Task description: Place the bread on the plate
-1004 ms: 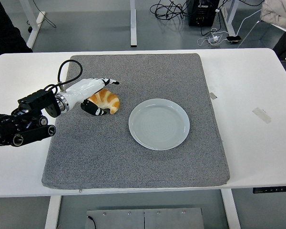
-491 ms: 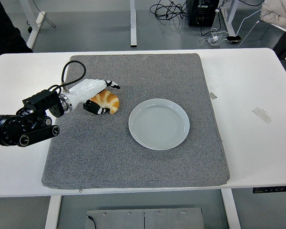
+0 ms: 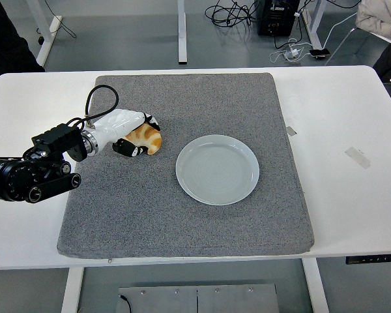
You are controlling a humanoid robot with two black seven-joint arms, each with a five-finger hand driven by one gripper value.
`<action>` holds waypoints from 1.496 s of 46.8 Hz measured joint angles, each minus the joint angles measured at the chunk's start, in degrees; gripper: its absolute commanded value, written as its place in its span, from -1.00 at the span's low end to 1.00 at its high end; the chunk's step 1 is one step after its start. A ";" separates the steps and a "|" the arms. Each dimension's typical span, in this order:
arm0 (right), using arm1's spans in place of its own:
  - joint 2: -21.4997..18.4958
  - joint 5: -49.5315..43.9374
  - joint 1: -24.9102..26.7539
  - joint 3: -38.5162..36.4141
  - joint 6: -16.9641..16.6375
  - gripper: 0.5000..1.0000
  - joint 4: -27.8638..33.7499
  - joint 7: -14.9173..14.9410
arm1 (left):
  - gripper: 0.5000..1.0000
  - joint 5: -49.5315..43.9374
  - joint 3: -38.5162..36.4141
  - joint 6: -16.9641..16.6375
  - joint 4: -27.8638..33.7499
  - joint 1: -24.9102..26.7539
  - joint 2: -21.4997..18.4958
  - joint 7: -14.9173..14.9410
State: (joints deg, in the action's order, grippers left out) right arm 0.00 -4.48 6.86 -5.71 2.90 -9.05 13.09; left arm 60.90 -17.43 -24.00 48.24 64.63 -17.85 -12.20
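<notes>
The bread (image 3: 145,138) lies on the grey mat (image 3: 182,215), caught between the fingers (image 3: 150,120) of the left hand (image 3: 131,134): the upper ones curl over its far side and the thumb side presses in from the near side, so the hand looks closed around it. It appears to rest on the mat, not yet lifted. The plate (image 3: 217,169) sits to the right of the fingers and a little nearer the tabletop's (image 3: 352,215) front edge, apart from the bread and holding nothing. The step in hand seems to be securing the grasp. The next move calls for a firm but gentle hold, since the bread is soft, then a lift clear of the mat and a carry rightward over the plate. The right arm is out of view.
</notes>
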 measured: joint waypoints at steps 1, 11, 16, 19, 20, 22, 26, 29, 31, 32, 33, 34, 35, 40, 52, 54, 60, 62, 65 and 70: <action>0.00 0.00 0.00 0.00 0.00 1.00 0.00 0.00 | -0.67 -0.05 0.09 0.00 0.00 0.03 0.00 -0.01; 0.00 0.00 0.00 0.00 0.00 1.00 0.00 0.00 | -1.00 -0.61 0.38 0.41 0.09 0.64 -0.49 -0.53; 0.00 0.00 0.00 0.00 0.00 1.00 0.00 0.00 | -1.00 -0.62 0.18 0.44 0.11 0.92 -0.61 -0.64; 0.00 0.00 0.00 0.00 0.00 1.00 0.00 0.00 | -1.00 -0.58 0.19 0.46 0.30 1.90 -0.72 -0.71; 0.00 0.00 0.00 0.00 0.00 1.00 0.00 0.01 | -1.00 -0.56 0.25 0.50 0.52 2.54 -0.77 -0.74; 0.00 0.00 0.00 0.00 0.00 1.00 0.01 0.00 | -1.00 -0.59 0.38 0.62 0.94 3.76 -0.83 -0.89; 0.00 0.00 0.00 0.00 0.00 1.00 0.02 0.00 | -1.00 -0.84 0.62 0.93 2.32 6.45 -1.07 -1.28; 0.00 0.00 0.01 0.00 0.00 1.00 0.02 0.01 | -1.00 -0.87 1.30 1.00 3.94 8.09 -1.05 -1.42; 0.00 0.00 0.00 0.00 0.00 1.00 0.02 0.00 | -1.00 -0.85 1.92 1.05 4.90 8.72 -0.99 -1.52; 0.00 0.00 -0.01 0.00 0.00 1.00 0.01 0.02 | -1.00 -0.81 2.24 1.07 5.40 9.03 -0.91 -1.65; 0.00 0.00 -0.01 0.00 0.00 1.00 0.01 0.01 | -1.00 -0.71 2.49 1.11 5.75 9.25 -0.84 -1.80; 0.00 0.00 0.00 0.00 0.00 1.00 0.01 0.00 | -1.00 -0.58 2.69 1.13 6.07 9.48 -0.76 -1.94; 0.00 0.00 0.01 0.00 0.00 1.00 0.01 0.00 | -1.00 -0.35 2.88 1.13 6.39 9.75 -0.65 -2.12; 0.00 0.00 0.00 0.00 0.00 1.00 0.00 0.00 | -1.00 -0.01 3.11 1.14 7.02 10.53 -0.01 -2.89; 0.00 0.00 0.00 0.00 0.00 1.00 0.00 0.00 | -1.00 2.12 2.89 1.30 7.02 10.53 6.09 -4.24; 0.00 0.00 -0.01 0.00 0.00 1.00 0.00 0.01 | -1.00 2.20 2.77 1.30 7.00 10.31 7.24 -4.26; 0.00 0.00 0.00 0.00 0.00 1.00 0.01 0.00 | -1.00 2.27 2.53 1.24 6.83 9.80 9.39 -4.25; 0.00 0.00 0.00 0.00 0.00 1.00 0.01 0.00 | -1.00 2.29 2.36 1.23 6.57 9.47 10.13 -4.26; 0.00 0.00 0.00 0.00 0.00 1.00 0.01 0.00 | -1.00 2.30 2.12 1.23 5.84 8.71 10.88 -4.25; 0.00 0.00 0.00 0.00 0.00 1.00 0.01 0.00 | -1.00 2.33 1.67 1.18 4.63 8.01 11.93 -4.30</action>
State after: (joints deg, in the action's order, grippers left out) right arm 0.00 -4.48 6.85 -5.71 2.90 -9.05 13.10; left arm 63.24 -15.76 -22.82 52.87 72.64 -5.92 -16.50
